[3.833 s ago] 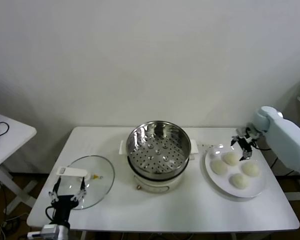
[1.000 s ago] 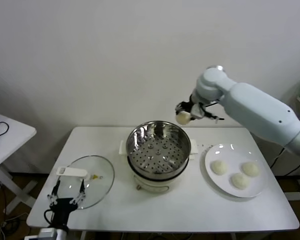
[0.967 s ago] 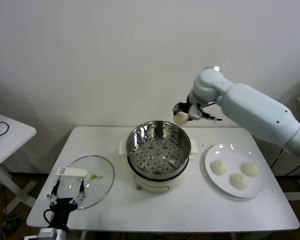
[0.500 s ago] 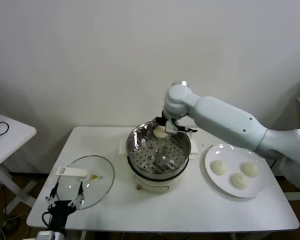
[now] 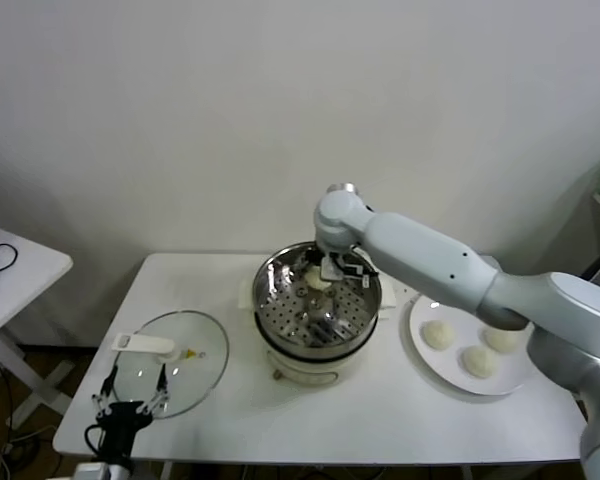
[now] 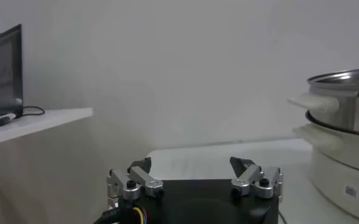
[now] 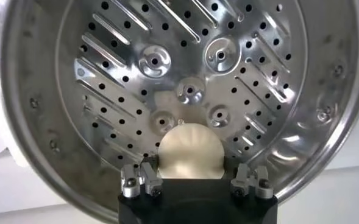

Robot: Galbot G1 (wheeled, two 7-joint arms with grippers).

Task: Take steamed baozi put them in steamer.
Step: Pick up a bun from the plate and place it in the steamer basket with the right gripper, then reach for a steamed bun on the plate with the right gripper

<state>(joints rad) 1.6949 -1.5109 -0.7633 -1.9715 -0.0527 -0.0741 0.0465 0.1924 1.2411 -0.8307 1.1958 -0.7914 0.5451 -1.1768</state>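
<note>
The right arm reaches in from the right side of the scene, its pale forearm stretched across above the plate (image 5: 420,345) and bent at the wrist so that the right hand (image 5: 325,274) points down into the steamer (image 5: 365,285). That hand is pinching a bun (image 5: 318,280) between its fingers (image 7: 144,180); in the right wrist view the bun (image 7: 190,153) sits squeezed between the two finger sets, directly over the holed metal floor of the steamer (image 7: 57,109). Whether the bun already touches the floor or hangs just above it cannot be told. In the head view the bun lies toward the back of the basket, near the far rim.

The steamer stands at the middle of the white bench (image 5: 380,410), on its cream pot base. Just to its right, the white plate carries three more buns (image 5: 437,335), set close together and apart from the steamer.

The left arm waits low at the front left corner of the bench, its left hand (image 5: 128,412) hanging beside the near edge of the glass lid (image 5: 195,360), which lies flat on the bench. In the left wrist view the left hand (image 6: 194,182) has its fingers spread apart with nothing between them, and the steamer's side (image 6: 344,122) stands off at a distance.
</note>
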